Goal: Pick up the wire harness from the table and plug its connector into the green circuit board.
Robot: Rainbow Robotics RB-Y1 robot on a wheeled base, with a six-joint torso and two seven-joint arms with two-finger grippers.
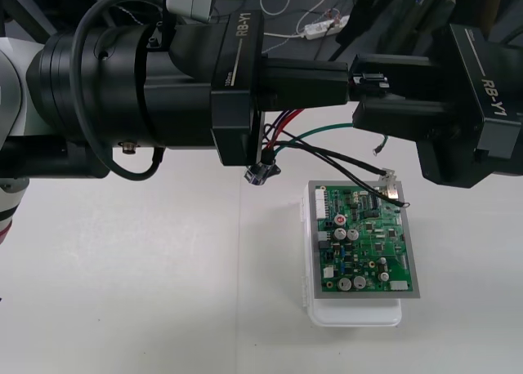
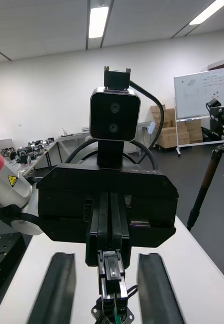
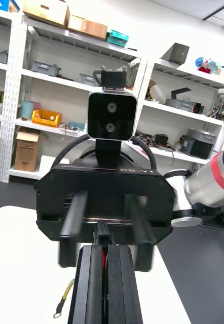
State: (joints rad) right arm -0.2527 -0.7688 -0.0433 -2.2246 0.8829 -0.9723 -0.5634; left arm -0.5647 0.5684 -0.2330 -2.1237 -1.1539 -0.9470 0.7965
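Bench (image 1: 122, 292): pale, carries green circuit board (image 1: 364, 243) on white base (image 1: 355, 313). Left gripper (image 1: 343, 82): jaws clenched on wire harness (image 1: 282, 133), held aloft beyond the board. Right gripper (image 1: 359, 92): jaws released, flanking plug (image 2: 112, 273). Harness lifted; plugging outstanding. Red, black and green wires dangle; socket (image 1: 261, 175) hangs lowest.

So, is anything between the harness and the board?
Nothing lies on the table between them. The left gripper is shut on the wire harness, whose black wires trail over the green circuit board's far corner. The open right gripper faces it, beyond the board's far edge.
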